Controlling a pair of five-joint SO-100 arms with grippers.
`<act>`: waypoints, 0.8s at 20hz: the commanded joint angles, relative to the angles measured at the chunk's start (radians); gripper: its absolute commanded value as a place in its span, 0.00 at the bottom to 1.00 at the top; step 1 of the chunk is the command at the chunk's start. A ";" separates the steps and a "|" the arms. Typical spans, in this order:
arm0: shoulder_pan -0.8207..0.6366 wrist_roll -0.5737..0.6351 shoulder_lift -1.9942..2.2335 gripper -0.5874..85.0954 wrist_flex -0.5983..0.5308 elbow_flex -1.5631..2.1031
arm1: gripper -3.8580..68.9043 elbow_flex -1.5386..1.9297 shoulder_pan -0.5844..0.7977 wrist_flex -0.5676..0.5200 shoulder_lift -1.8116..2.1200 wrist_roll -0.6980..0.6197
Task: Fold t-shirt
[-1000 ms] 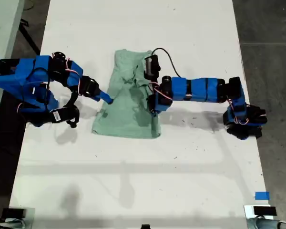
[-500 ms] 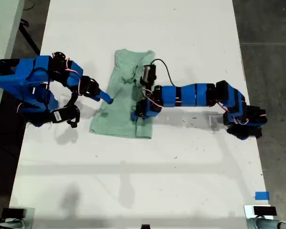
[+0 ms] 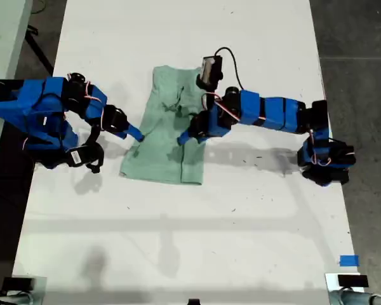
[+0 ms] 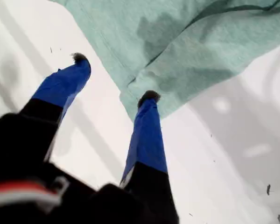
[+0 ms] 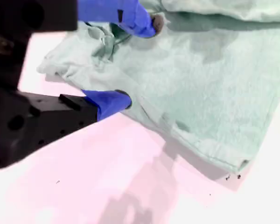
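Half a second ago my second hand point(image 3: 184, 138) sat lower over the cloth. It has since lifted a little and drawn back toward the exterior view's right, and its arm is now angled up with the wrist camera swung toward the far side. A second ago the t-shirt point(image 3: 162, 152) reached further to the exterior view's right at its near hem. That side is now folded in over the middle, and the outline has not changed in the last half second. My first hand point(image 3: 136, 135) has edged slightly toward the exterior view's left.

The t-shirt lies rumpled on the white bench point(image 3: 178, 241) between the two arms, with its collar end far and its hem near.

My first hand point(image 4: 114, 77) is spread wide and holds nothing. One fingertip is over bare bench and the other is at the very edge of the cloth point(image 4: 200, 42), on the t-shirt's side toward the exterior view's left.

My second hand point(image 5: 139, 60) is also spread and empty, above the folded cloth point(image 5: 214, 84). One finger is by the bunched fabric and the other is near the folded edge. The view is washed out, so I cannot say whether either tip touches the cloth.
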 commanded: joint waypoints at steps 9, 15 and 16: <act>0.051 -0.109 -0.023 0.31 -0.212 0.242 | 0.36 -0.026 0.008 0.057 0.087 -0.023; 0.091 -0.210 -0.245 0.01 -0.284 0.229 | 0.35 -0.026 0.005 0.077 0.087 -0.021; 0.095 -0.210 -0.245 0.01 -0.279 0.213 | 0.34 -0.026 0.005 0.081 0.087 -0.025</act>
